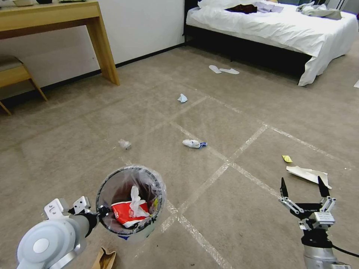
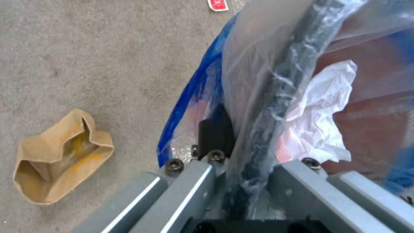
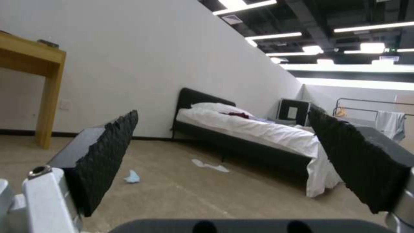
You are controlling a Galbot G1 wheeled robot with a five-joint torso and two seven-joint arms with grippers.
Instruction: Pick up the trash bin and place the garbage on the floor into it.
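Beige carpet floor (image 1: 232, 112) with a clear tape grid; wooden desk (image 1: 56, 18) far left at the back, white bed (image 1: 276, 26) far right at the back.

Left gripper (image 1: 100, 213) low on the left, jaws clamped on the rim of the trash bin (image 1: 131, 200), one finger (image 2: 215, 129) outside the wall and the other inside under the clear liner (image 2: 258, 64). Bin is held off the carpet, tilted, its mouth toward the camera. Inside, past the jaws: red-and-white wrapper (image 1: 125, 213) with a crumpled white tissue (image 1: 136, 201) on top. A crumpled brown paper bag lies on the carpet just below and beside the left jaws, not touching the bin; in the left wrist view it sits well off to the side of the fingers (image 2: 60, 155).

Garbage ahead of the jaws, between the grippers: small clear crumple (image 1: 124, 143) beyond the bin, white wad with a blue edge (image 1: 193, 143) nearer the middle, pale blue tissue (image 1: 182, 98) farther back, two white slippers (image 1: 223, 70) by the bed.

Right gripper (image 1: 302, 188) low on the right, jaws spread wide, nothing between them, pointing forward. White paper scrap (image 1: 308, 174) on the carpet just past the fingertips, small yellow scrap (image 1: 287, 158) a bit beyond it. In the right wrist view the ridged pads (image 3: 108, 152) frame the pale blue tissue (image 3: 133, 177) and the bed (image 3: 258, 132) far ahead.
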